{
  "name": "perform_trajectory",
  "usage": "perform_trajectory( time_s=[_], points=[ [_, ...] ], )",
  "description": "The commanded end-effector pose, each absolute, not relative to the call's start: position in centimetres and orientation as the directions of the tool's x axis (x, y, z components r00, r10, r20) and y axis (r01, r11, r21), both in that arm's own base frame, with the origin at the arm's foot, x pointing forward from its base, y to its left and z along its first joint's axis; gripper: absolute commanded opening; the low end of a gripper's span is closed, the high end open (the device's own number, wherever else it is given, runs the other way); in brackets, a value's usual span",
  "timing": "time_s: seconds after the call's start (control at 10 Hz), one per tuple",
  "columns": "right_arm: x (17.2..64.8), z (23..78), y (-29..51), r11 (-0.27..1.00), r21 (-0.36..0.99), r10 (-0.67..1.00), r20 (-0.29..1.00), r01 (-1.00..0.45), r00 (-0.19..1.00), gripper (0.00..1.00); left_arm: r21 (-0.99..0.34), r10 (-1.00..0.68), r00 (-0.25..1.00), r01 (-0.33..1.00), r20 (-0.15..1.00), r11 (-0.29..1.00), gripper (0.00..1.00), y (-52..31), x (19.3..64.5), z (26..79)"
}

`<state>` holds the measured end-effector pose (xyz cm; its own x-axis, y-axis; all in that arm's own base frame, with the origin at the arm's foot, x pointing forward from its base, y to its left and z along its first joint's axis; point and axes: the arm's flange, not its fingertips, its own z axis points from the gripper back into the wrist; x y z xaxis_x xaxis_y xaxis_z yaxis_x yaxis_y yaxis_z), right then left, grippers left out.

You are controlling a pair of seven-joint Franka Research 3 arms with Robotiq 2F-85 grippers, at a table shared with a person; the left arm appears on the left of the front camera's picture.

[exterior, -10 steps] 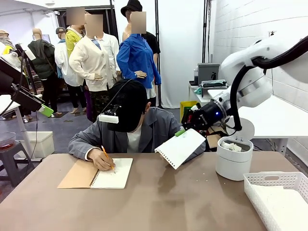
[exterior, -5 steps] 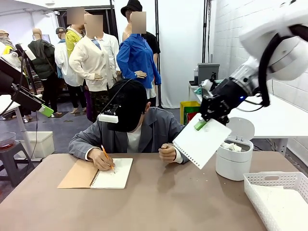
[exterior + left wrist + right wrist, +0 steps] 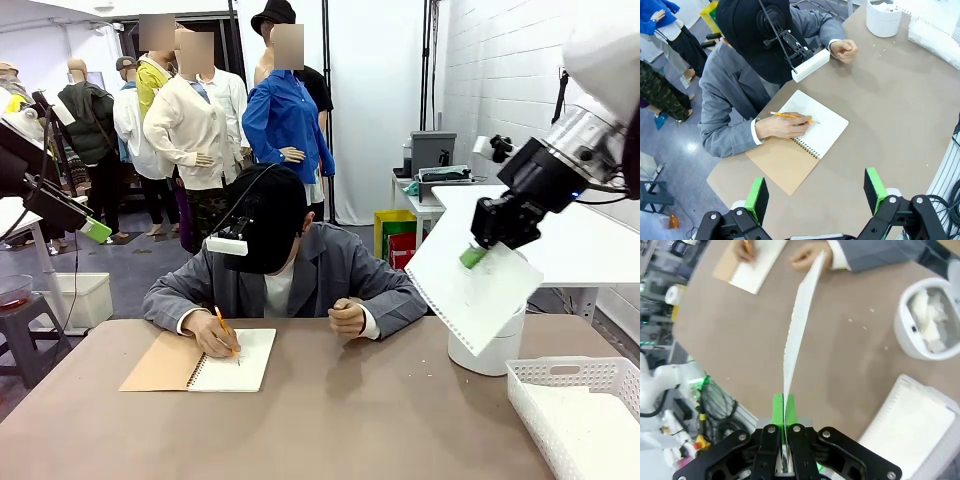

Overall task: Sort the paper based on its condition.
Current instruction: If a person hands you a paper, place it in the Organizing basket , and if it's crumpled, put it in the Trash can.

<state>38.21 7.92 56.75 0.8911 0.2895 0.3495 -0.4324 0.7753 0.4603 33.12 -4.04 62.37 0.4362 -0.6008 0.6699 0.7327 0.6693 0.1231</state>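
**Flat sheet held aloft**

Right gripper clamped on sheet by its top edge, mid-right of frame, in front of bin. Sheet's smooth, so probably bound for basket lower right. Bin holds crumpled paper. Left gripper jaws wide, empty, over table.

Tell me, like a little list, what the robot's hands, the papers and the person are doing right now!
Right gripper: shut on a flat white sheet of paper, tilted in the air
Left gripper: open, holding nothing
Round white bin: crumpled white paper balls inside
White plastic lattice basket: flat white sheets inside
Person's hand: writing with a pencil in a tan spiral notebook
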Motion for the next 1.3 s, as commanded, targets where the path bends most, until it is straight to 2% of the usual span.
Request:
perform_trajectory(
  time_s=[0.0,0.5,0.7,0.8,1.2],
  points=[
    [36.7,54.3,6.1,0.825,0.425,0.254,0.308,-0.372,0.917,0.00,0.124,-0.597,0.435,0.730,0.674,0.672,1.00,-3.9,33.2,62.4],
    [34.8,49.9,0.5,0.874,0.391,0.206,0.240,-0.289,0.949,0.00,0.124,-0.597,0.435,0.730,0.674,0.672,1.00,-3.9,33.2,62.4],
    [35.1,48.6,-1.2,0.837,0.463,0.202,0.236,-0.293,0.950,0.00,0.124,-0.597,0.435,0.730,0.674,0.672,1.00,-3.9,33.2,62.4],
    [35.4,49.6,-0.1,0.862,0.411,0.213,0.237,-0.297,0.948,0.00,0.124,-0.597,0.435,0.730,0.674,0.672,1.00,-3.9,33.2,62.4],
    [35.3,49.4,-0.6,0.857,0.425,0.208,0.236,-0.293,0.949,0.00,0.124,-0.597,0.435,0.730,0.674,0.672,1.00,-3.9,33.2,62.4]
  ],
)
